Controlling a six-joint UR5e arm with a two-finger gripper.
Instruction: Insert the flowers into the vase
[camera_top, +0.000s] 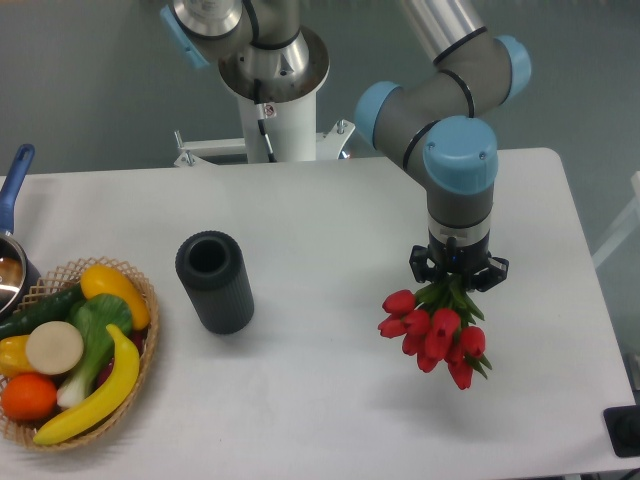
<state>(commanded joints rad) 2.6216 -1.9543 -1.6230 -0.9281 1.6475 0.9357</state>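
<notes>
red flowers (434, 336) with green stems, ribbed dark grey vase (214, 282), white table (320, 230)

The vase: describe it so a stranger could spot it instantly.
On the white table, look left of centre, just right of the wicker basket of fruit and vegetables. The vase stands there alone: a dark ribbed cylinder with an open round mouth, the only black upright object.

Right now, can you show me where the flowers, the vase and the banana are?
flowers (432, 335), fixed camera view, on the red tulip buds below the gripper.
vase (222, 296), fixed camera view, on its dark ribbed side.
banana (100, 390), fixed camera view, on the middle of its yellow curve in the basket.
</notes>
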